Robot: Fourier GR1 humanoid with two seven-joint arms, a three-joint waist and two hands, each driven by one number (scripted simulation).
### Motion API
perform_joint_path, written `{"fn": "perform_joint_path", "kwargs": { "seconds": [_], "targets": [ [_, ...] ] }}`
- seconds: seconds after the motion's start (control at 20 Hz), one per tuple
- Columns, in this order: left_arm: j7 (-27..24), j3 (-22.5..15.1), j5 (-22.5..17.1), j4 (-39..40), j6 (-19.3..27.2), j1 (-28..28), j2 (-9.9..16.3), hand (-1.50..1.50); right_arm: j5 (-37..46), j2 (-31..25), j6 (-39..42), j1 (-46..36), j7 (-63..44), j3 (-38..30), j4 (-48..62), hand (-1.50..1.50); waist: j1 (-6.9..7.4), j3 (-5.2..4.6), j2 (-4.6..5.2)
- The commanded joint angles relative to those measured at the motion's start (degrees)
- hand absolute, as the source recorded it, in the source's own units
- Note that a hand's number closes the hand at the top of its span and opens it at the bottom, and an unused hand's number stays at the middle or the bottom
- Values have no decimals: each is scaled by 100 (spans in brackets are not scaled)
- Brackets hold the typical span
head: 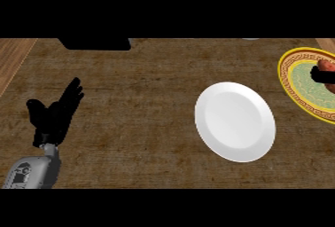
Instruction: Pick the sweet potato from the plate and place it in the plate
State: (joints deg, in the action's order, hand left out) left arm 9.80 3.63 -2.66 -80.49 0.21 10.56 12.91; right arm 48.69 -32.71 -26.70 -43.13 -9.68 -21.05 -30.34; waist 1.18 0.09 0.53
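My left forearm [33,170], grey and jointed, comes in nearest at the lower left corner, and above it my black left hand [53,116] stands with its fingers straight and pointing up, the thumb set off to the side. It is spread and relaxed, holding nothing, well apart from both plates.

Under it runs the brown, mottled counter top [144,88], with a strip of lighter wooden board [13,57] along the far left edge.

Right of the middle lies the plain white round plate [235,121], bare and glossy. Farther right, cut by the view's edge, is the yellow-rimmed patterned plate with a pale green centre [297,84]. The reddish-brown sweet potato [325,66] sits on that patterned plate, close to the right edge of the view. Across it lies a black finger of my right hand [322,76], the only part of that hand that shows; it appears laid over the sweet potato, but I cannot tell whether the hand is closed around it or merely touching it.

A dark object [95,43] sits at the counter's far edge, upper left.
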Motion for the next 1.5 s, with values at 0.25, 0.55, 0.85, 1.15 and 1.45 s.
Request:
{"fn": "perform_joint_path", "kwargs": {
  "seconds": [0.25,0.55,0.85,1.15,1.45],
  "targets": [
    [-265,-99,152,263,76,-10,-214,0,-829,-470,1073,32,1524,-601,1187,-150,38,7,21],
    [-51,-59,162,-64,81,-120,-110,0,-1224,-313,235,-137,2622,-933,727,-150,43,8,-6],
    [286,-168,257,-287,308,-47,-286,0,-2288,-340,1224,-354,3569,-1537,277,-150,-61,2,-54],
    [155,51,78,-125,40,-134,-78,0,-3187,-328,2162,-419,2624,-2097,417,-150,-111,-5,-65],
    [50,26,73,-477,9,-489,-171,0,-3663,-833,3154,-3,2556,-2136,350,-150,-68,-5,-51]
  ]
}}
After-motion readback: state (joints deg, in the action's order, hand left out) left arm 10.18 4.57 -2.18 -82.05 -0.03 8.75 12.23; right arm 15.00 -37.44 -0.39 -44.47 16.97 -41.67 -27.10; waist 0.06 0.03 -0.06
